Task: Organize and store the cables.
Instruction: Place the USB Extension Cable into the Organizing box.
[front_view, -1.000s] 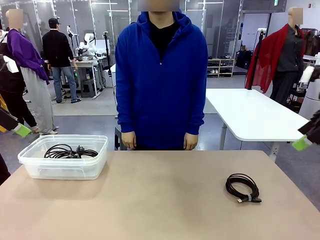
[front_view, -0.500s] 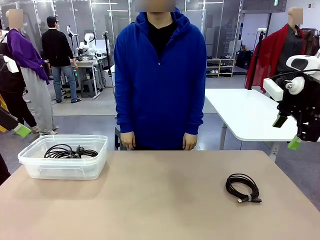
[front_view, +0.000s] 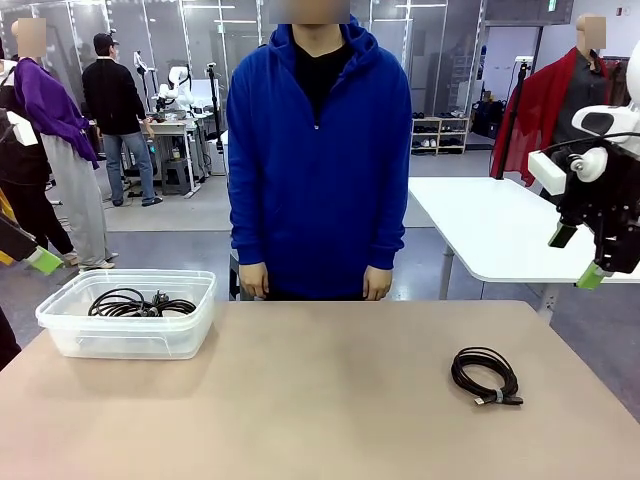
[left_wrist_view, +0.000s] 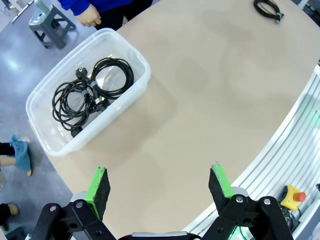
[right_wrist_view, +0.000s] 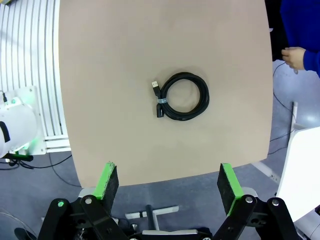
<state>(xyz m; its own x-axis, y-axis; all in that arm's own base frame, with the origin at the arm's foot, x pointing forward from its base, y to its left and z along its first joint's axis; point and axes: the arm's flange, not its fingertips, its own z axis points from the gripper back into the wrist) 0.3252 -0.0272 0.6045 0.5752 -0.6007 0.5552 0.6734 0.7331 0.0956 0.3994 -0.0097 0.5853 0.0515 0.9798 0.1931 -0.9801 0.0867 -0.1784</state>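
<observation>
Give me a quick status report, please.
Both grippers open, left gripper, right gripper high above coiled cable. Other cables in bin. Nothing blocking.

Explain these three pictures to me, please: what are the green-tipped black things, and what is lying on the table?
They are the two-fingered grippers of two robot arms. One picture looks across the table at a person in a blue hoodie; there the right gripper hangs high at the right side. The other two come from cameras on the robot's wrists, looking down past each gripper's own fingers: the left gripper and the right one, both open and holding nothing. On the table sits a clear plastic bin with black cables coiled inside. One more coiled black cable lies loose on the tabletop, below the right gripper.
</observation>
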